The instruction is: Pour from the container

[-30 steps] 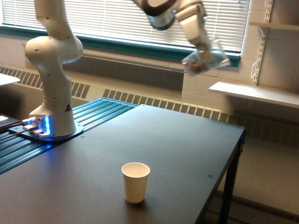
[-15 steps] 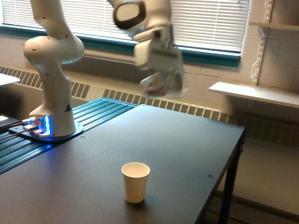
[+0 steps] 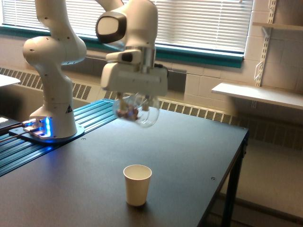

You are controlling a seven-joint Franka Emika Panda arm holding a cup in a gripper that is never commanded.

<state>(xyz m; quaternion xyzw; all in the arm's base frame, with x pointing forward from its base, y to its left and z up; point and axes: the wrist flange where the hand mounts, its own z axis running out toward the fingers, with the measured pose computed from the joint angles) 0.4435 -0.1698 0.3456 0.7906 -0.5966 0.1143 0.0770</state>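
One arm (image 3: 52, 61) dominates the exterior view, its base seated on the ribbed blue-lit mount at the view's left and its wrist housing now hanging over the rear half of the desk (image 3: 189, 142). Over the last second the wrist has swept from the upper right of the view, near the window blinds (image 3: 203, 19), across and downward to a position above and behind the paper cup (image 3: 137, 184), toward the view's left of it. The pincer (image 3: 136, 100) sits below the white housing and is closed around the container (image 3: 137, 111); the jaws themselves are mostly hidden behind the housing and the clear wall, so their exact spread cannot be read. The container is held in the air, well apart from the desk, tilted with its round rim turned toward the view's right and downward; small dark contents show through its wall. The paper cup stands upright and alone near the front of the desk. Judged from this, the transport phase is nearly complete: the container must be brought over the paper cup's mouth before further tilting, or the contents would land on the desk.
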